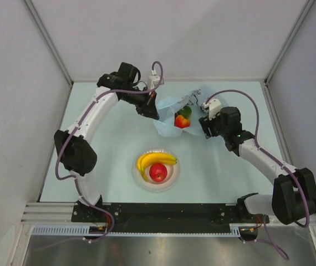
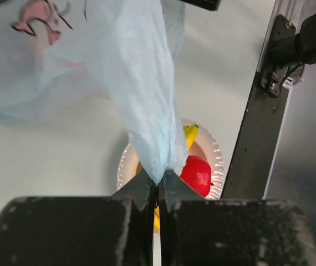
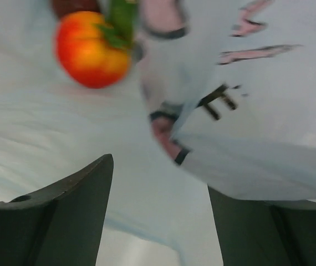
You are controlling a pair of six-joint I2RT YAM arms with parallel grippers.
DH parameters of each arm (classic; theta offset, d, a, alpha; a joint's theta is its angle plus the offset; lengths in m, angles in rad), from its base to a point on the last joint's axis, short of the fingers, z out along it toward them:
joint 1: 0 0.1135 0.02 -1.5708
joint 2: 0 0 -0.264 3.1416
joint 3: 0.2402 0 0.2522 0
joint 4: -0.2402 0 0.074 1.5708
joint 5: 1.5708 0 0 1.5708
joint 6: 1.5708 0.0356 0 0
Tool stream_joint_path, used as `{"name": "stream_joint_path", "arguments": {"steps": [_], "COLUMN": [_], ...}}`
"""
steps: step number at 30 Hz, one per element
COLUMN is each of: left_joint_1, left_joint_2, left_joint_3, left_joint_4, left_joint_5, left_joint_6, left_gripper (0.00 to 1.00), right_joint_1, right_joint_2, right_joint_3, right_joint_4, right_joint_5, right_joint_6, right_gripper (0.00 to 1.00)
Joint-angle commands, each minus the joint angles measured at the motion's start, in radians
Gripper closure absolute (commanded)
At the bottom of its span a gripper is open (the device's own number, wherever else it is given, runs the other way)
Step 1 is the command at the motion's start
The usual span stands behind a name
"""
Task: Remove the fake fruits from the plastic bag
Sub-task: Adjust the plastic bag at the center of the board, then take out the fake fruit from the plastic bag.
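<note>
The light-blue plastic bag (image 1: 168, 111) lies at the back of the table. Its mouth shows an orange-red fruit (image 1: 182, 121) with a green one (image 1: 185, 112) just behind it. My left gripper (image 1: 149, 108) is shut on a gathered edge of the bag (image 2: 144, 94) and holds it up. My right gripper (image 1: 205, 126) stands open at the bag's right side, nothing between its fingers (image 3: 80, 194). In the right wrist view the orange-red fruit (image 3: 91, 50) lies on the bag film (image 3: 258, 111) ahead and to the left. A yellow banana (image 1: 155, 159) and a red apple (image 1: 158, 172) rest on the white plate (image 1: 172, 180).
The plate (image 2: 218, 160) with the apple (image 2: 198, 174) and banana (image 2: 191, 134) sits mid-table, below the lifted bag edge. Grey walls enclose the table on three sides. A black rail (image 1: 163, 211) runs along the near edge between the arm bases.
</note>
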Motion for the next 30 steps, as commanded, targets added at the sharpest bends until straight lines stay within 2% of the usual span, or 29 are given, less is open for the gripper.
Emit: {"name": "stream_joint_path", "arguments": {"steps": [1,6,10,13,18,20,22,24,27,30], "left_joint_1": [-0.008,-0.008,-0.008,-0.008,-0.008,-0.008,-0.008,-0.008,-0.007,-0.008], "left_joint_2": [0.008,-0.07,-0.076,-0.087,-0.097,-0.102,-0.102,-0.098,-0.097,-0.097], "left_joint_3": [0.01,-0.098,-0.105,-0.127,-0.161,-0.174,-0.182,-0.184,-0.181,-0.181], "left_joint_4": [-0.089,0.014,0.004,-0.007,-0.022,-0.021,-0.021,-0.021,-0.015,-0.013], "left_joint_5": [0.001,-0.018,-0.024,-0.038,-0.07,-0.087,-0.09,-0.088,-0.09,-0.094], "left_joint_6": [0.031,0.018,0.013,0.031,0.05,0.068,0.073,0.064,0.065,0.065], "left_gripper": [1.0,1.0,1.0,1.0,1.0,1.0,1.0,1.0,1.0,1.0], "right_joint_1": [0.11,0.172,0.159,0.155,0.152,0.159,0.172,0.19,0.217,0.231], "right_joint_2": [0.036,0.165,0.283,0.352,0.401,0.433,0.467,0.508,0.559,0.631], "right_joint_3": [0.049,0.135,0.237,0.313,0.38,0.385,0.391,0.391,0.405,0.448], "right_joint_4": [0.02,0.1,0.121,0.129,0.106,0.092,0.078,0.077,0.06,0.011], "right_joint_5": [-0.102,-0.068,-0.031,-0.036,-0.112,-0.117,-0.105,-0.108,-0.076,-0.037], "right_joint_6": [0.067,0.066,0.142,0.182,0.188,0.193,0.187,0.178,0.17,0.176], "right_gripper": [0.3,0.33,0.38,0.39,0.38,0.37,0.31,0.21,0.11,0.07]}}
